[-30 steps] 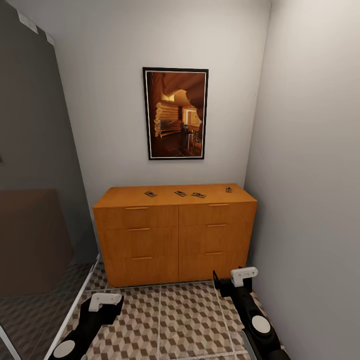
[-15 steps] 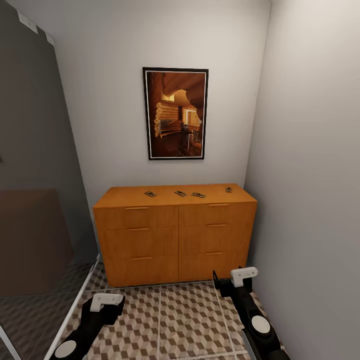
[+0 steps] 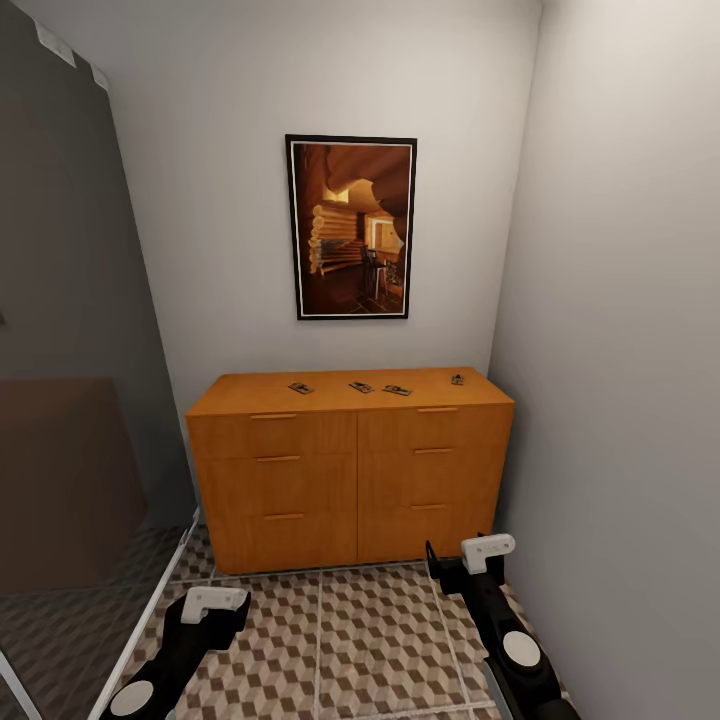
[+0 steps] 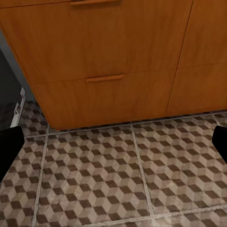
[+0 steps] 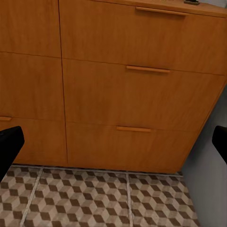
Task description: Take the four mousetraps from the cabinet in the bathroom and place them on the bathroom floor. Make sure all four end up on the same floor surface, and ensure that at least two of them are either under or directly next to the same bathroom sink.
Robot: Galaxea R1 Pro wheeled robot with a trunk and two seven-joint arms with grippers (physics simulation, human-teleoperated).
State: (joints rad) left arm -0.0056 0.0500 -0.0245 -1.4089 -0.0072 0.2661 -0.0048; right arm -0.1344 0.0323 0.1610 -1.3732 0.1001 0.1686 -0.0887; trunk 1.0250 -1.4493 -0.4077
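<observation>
The orange-brown cabinet [image 3: 350,470] stands against the back wall, drawers closed. Several small mousetraps lie on its top: one at the left [image 3: 300,388], two near the middle [image 3: 361,387] [image 3: 397,390], and one at the right end [image 3: 457,379]. My left gripper [image 3: 215,612] hangs low over the bathroom floor [image 3: 370,640], open, facing the cabinet's lower drawers [image 4: 104,78]. My right gripper [image 3: 455,565] is also low and open, close to the drawer fronts [image 5: 142,99]. Nothing is between either pair of fingers. The sink is out of view.
A grey wall [image 3: 620,350] closes in tightly on the right. A dark glass panel [image 3: 70,400] with a white base rail [image 3: 150,610] runs along the left. A framed picture [image 3: 351,228] hangs above the cabinet.
</observation>
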